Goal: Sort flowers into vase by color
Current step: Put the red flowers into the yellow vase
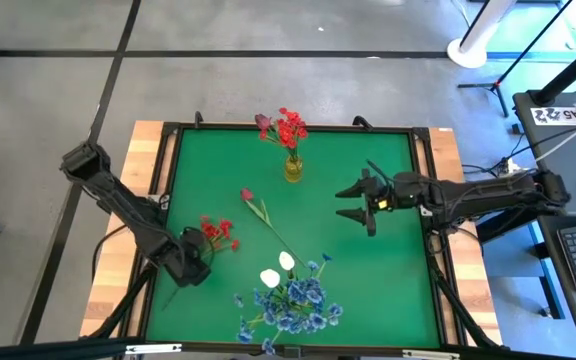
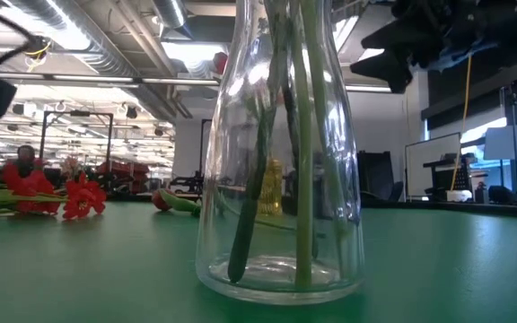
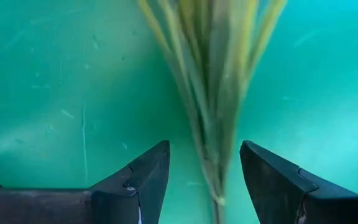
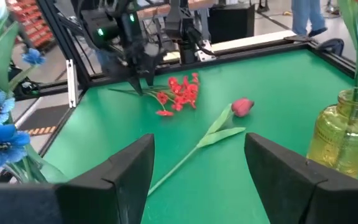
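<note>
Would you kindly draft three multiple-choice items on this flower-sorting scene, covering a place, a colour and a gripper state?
1. Where does the pink rosebud lie?
A. in the yellow vase
B. flat on the green mat, mid-table
C. in the right gripper

2. What colour are the flower heads in the yellow vase?
A. red
B. blue
C. white

3. How is the left gripper?
A. shut on nothing
B. out of view
C. open astride the red flowers' stems

Answers: 1 B, the high view shows it lying loose mid-mat. 2 A, red heads top that vase. 3 C, its wrist view shows fingers apart either side of the stems.
</note>
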